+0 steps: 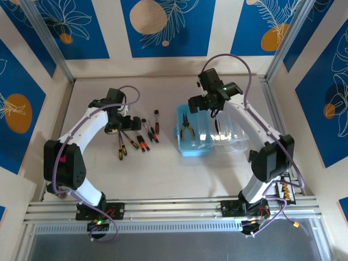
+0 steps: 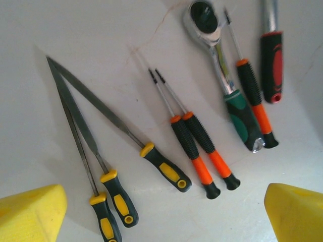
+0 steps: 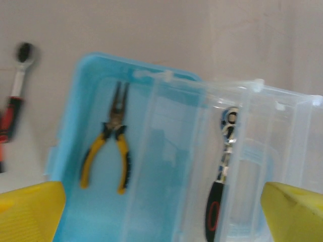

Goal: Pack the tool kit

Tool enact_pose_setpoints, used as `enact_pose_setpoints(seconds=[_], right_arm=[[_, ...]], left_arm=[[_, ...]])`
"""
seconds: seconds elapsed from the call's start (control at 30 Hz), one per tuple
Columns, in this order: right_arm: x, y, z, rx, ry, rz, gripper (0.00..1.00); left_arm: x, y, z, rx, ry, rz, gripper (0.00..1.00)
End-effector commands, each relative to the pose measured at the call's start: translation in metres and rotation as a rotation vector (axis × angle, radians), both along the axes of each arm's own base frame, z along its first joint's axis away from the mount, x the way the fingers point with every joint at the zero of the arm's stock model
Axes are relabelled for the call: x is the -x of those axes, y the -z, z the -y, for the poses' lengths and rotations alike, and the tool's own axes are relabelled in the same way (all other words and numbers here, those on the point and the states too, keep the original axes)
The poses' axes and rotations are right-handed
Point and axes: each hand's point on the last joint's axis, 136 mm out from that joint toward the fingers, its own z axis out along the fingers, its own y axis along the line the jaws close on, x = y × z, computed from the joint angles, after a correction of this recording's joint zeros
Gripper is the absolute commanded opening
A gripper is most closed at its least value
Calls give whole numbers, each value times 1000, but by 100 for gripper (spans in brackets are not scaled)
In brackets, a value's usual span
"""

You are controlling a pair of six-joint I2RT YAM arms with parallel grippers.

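Packing is judged part done: pliers are laid in the case, left gripper and right gripper are spread empty, and screwdrivers left of the case are to be grasped next.

Pale beige surface under left pincer & right pincer, evenly lit, soft shadows. Back wall beyond both: blue panels w/ leaf + orange-circle print, cream strips btwn. Same on left wall & right wall. Alu rails on near side of both.
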Motion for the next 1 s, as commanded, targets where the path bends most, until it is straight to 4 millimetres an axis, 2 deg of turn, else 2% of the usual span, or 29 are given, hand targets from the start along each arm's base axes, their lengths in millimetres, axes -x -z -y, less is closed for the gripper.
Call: enact_pose_setpoints(seconds=[0.0, 0.07, 0.23, 0.3, 0.47, 0.97], right_arm=[[16, 9, -27, -114, -71, -45, 99], [20, 16, -30, -118, -71, -60, 99], [23, 29, -31, -127, -61, -90, 99], [23, 30, -31, -131, -61, -90, 99], [21, 30, -30, -131, -59, -89, 99], [24, 45, -28, -168, -50, -132, 99]], left_arm=[[2, 19, 7, 44, -59, -28, 100], [-1, 26, 12, 50, -72, -25, 98], [-8, 35, 22, 5, -58, -35, 70], [-10, 39, 24, -13, -47, -47, 66], [-10, 53, 28, -44, -32, -81, 49], [9, 76, 5, -120, -79, -129, 47]])
